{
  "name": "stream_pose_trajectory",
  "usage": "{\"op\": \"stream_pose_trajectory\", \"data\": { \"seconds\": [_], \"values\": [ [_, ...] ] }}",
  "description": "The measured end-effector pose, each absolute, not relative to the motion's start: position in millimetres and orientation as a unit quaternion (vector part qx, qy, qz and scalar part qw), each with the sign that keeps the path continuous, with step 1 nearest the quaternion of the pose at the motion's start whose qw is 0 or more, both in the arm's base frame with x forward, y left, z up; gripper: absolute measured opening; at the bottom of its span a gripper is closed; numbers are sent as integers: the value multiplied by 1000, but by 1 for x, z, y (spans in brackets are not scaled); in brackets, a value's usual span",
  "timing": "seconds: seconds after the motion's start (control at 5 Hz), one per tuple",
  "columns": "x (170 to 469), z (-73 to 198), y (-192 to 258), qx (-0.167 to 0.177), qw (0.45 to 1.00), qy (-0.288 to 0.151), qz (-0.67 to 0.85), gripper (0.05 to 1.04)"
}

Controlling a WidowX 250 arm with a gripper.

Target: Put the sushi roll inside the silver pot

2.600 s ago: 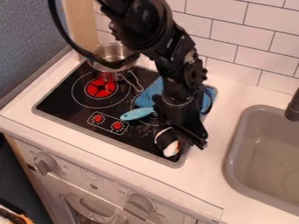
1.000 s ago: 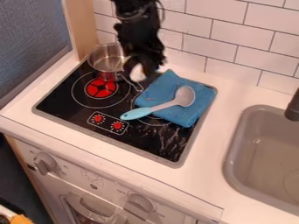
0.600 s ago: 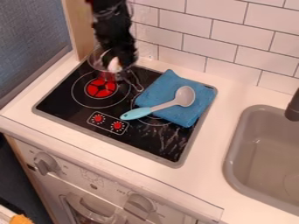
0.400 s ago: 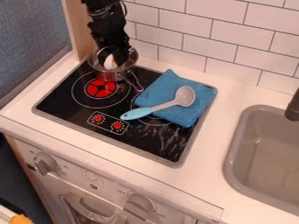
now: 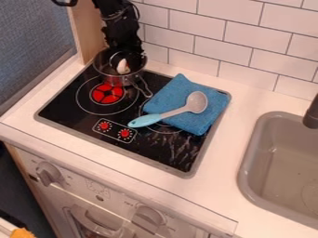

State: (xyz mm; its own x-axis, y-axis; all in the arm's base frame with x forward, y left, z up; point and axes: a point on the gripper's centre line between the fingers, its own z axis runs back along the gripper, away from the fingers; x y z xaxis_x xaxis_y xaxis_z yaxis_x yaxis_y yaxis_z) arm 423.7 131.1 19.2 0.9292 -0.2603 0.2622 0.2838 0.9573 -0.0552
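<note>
A black two-finger pincer (image 5: 129, 56) hung from a black robot arm (image 5: 119, 22) over the shiny silver metal pot (image 5: 104, 72) at the back corner of a toy kitchen's stovetop; whether it was clenched or had let go could not be told. The white-and-orange sushi roll with a black wrap (image 5: 123, 67) appeared within the pot's rim, just below the pincer. The pot's handle pointed toward a folded blue cloth (image 5: 164, 100), on which lay the pale grey bowl of a spoon with a light blue handle (image 5: 197, 103), its handle running out over the black stovetop (image 5: 65, 109). In front of the pot glowed a red round burner (image 5: 107, 94), with two red printed dials (image 5: 104, 126) near the front edge.

The stovetop was set in a white table (image 5: 217, 186), beside a grey sink (image 5: 244, 179) with a dark faucet (image 5: 312, 114). White rectangular tiles (image 5: 236, 51) lined the wall behind; a pale wooden panel (image 5: 88, 32) and a blue-grey textured surface (image 5: 31, 37) stood at left. Below, the white oven front (image 5: 99, 197) carried knobs (image 5: 46, 174), and something orange (image 5: 22, 233) showed at the bottom left corner.
</note>
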Motion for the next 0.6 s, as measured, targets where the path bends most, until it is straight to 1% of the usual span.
{"op": "stream_pose_trajectory", "data": {
  "seconds": [0.2,0.4,0.6],
  "values": [
    [420,14,127,-58,983,-123,-125,845],
    [416,13,124,-53,984,-121,-119,989],
    [416,15,115,-51,983,-117,-129,990]
  ]
}}
